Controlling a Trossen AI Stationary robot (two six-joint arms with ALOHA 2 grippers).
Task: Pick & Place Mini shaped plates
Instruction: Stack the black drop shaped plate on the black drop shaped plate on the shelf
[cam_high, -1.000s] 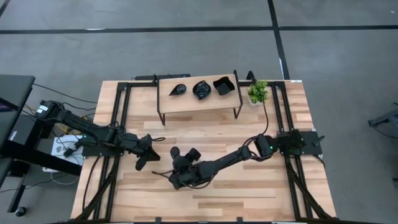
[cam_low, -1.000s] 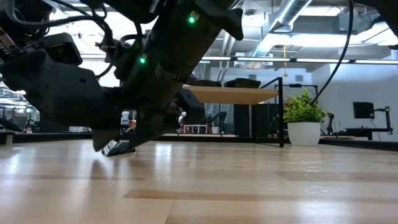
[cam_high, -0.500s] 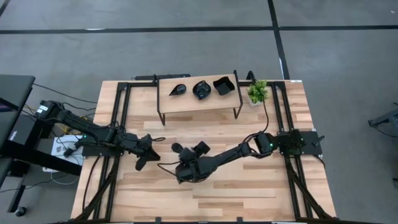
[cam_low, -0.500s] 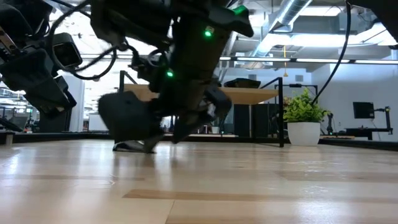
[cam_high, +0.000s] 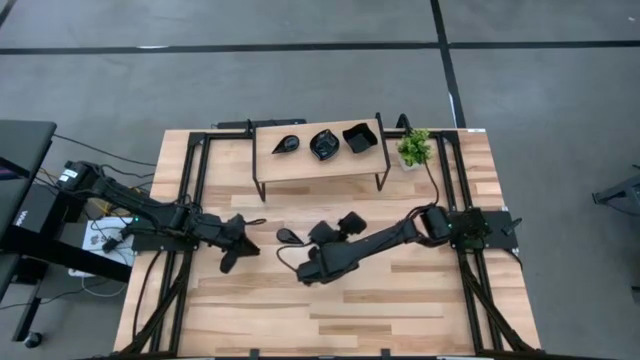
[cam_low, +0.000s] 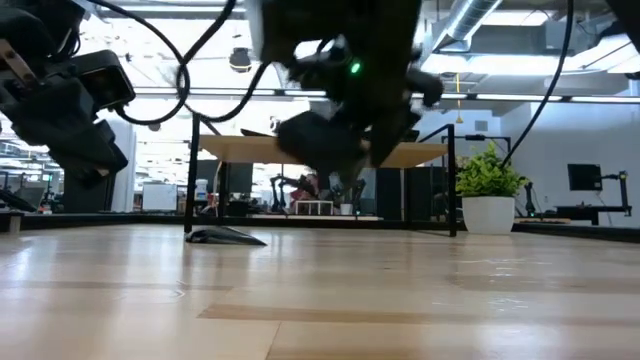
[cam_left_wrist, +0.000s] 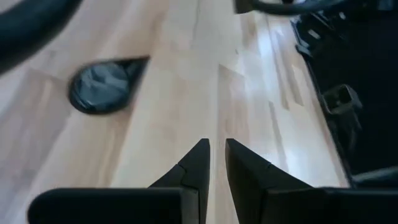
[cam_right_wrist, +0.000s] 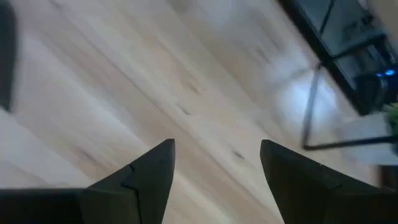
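One small black teardrop-shaped mini plate (cam_high: 290, 236) lies flat on the wooden table; it also shows in the left wrist view (cam_left_wrist: 102, 84) and in the low view (cam_low: 225, 236). Three more black mini plates (cam_high: 324, 143) sit on top of a small raised shelf at the far side. My right gripper (cam_high: 345, 222) hangs open above the table, to the right of the lying plate, with nothing between its fingers (cam_right_wrist: 149, 168). My left gripper (cam_left_wrist: 216, 152) waits at the table's left, shut but for a narrow slit, pointing toward the lying plate and well short of it.
The wooden shelf (cam_high: 300, 165) on thin black legs stands at the far middle of the table. A small green potted plant (cam_high: 415, 148) stands to its right. Black frame rails (cam_high: 190, 190) run along both sides of the table.
My right gripper has risen from table level beside the teardrop plate and gone toward the table's right and far side, tipping from steeply down to a shallower slant. It has stayed open. The plate stays lying on the table.
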